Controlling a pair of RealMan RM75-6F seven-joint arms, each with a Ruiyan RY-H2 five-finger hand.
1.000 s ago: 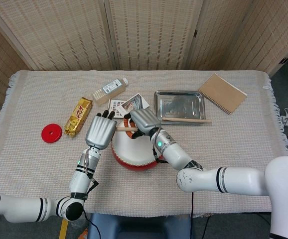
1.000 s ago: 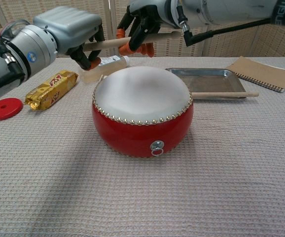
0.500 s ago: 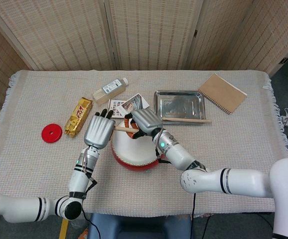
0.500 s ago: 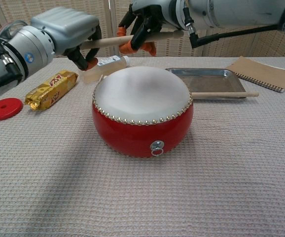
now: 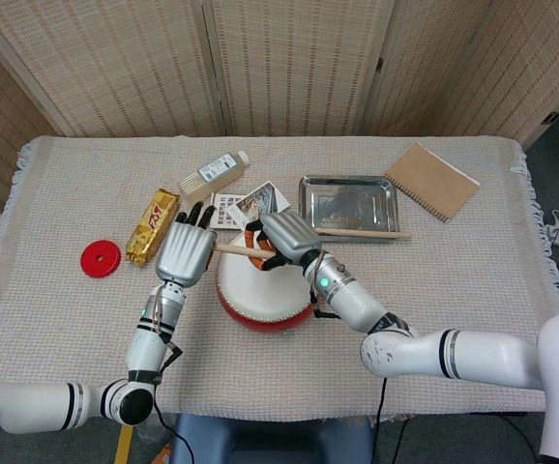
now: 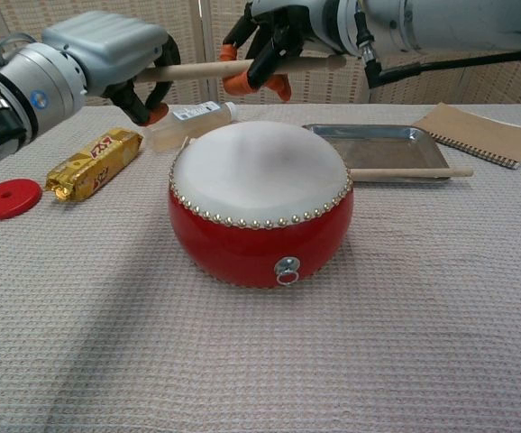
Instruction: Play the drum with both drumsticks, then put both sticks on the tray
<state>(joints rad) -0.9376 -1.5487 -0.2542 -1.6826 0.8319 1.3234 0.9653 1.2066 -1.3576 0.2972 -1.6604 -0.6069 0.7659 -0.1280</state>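
A red drum [image 5: 260,290] [image 6: 260,207] with a white skin stands in the middle of the table. Above its far edge a wooden drumstick [image 5: 236,249] [image 6: 202,69] hangs level. My left hand [image 5: 187,253] [image 6: 107,41] opens its fingers round the stick's left end. My right hand [image 5: 287,237] [image 6: 274,36] grips the same stick further right. A second drumstick [image 5: 362,233] [image 6: 414,171] lies across the near rim of the metal tray [image 5: 347,181] [image 6: 369,135], its tip reaching past the right side.
A brown notebook [image 5: 431,181] [image 6: 481,131] lies right of the tray. A gold candy bar [image 5: 153,226] [image 6: 94,162], a red disc [image 5: 100,258] [image 6: 6,198] and a small bottle [image 5: 214,174] [image 6: 188,122] lie to the left. Photo cards [image 5: 250,203] lie behind the drum.
Both hands have kept their height with the stick between them. The left hand has drifted left and the right hand a little right. The drum and the stick on the tray have not moved.
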